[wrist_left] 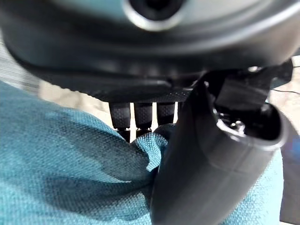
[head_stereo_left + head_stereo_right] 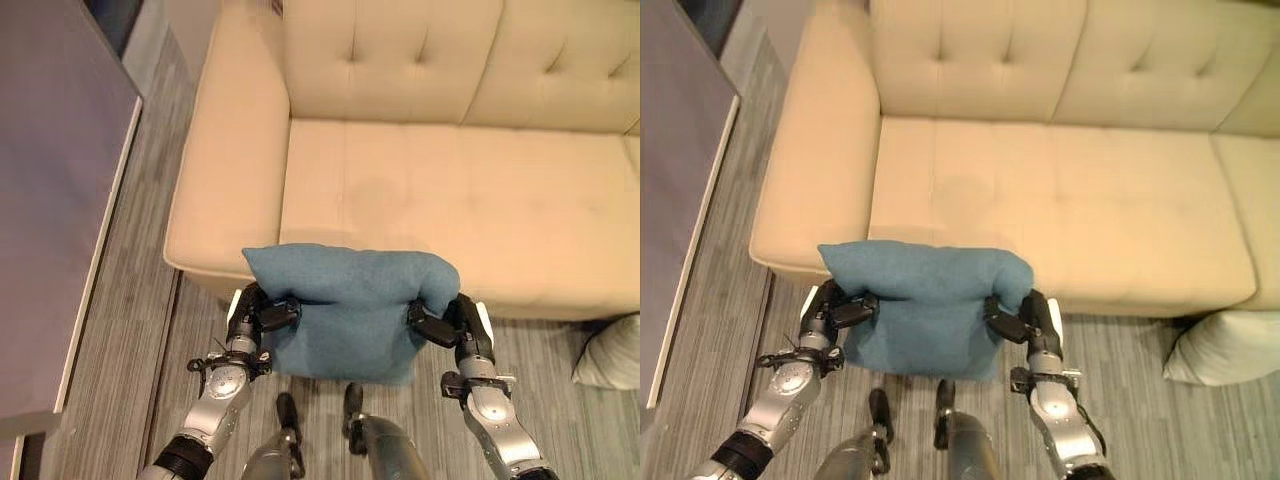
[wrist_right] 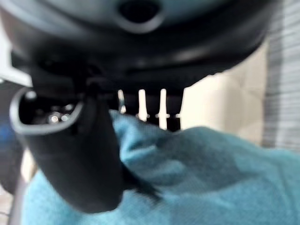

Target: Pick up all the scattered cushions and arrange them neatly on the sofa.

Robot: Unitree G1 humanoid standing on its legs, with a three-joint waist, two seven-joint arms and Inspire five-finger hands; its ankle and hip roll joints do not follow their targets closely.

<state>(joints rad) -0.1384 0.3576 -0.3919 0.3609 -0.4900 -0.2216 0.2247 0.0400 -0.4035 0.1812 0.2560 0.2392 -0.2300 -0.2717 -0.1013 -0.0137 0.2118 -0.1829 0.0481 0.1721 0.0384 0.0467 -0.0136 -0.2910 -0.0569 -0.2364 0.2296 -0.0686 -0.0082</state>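
You had the teal-blue square fabric cushion (image 2: 350, 310) held up between both hands, just in front of the cream tufted leather sofa (image 2: 450, 190), its top edge overlapping the seat's front. Your left hand (image 2: 258, 315) pinched one side, your right hand (image 2: 447, 322) the other, thumbs pressing into cloth. A pale grey cushion (image 2: 612, 352) lay on the striped wood floor (image 2: 140, 300) at the right.

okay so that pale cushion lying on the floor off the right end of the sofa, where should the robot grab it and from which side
Judging by the part in view, take the pale cushion by its rounded near-left corner, coming from the robot's left over the bare floor. That corner bulges free of the sofa; the rest runs out of view. Both the left hand and right hand are shut on the blue cushion, so that goes down first.
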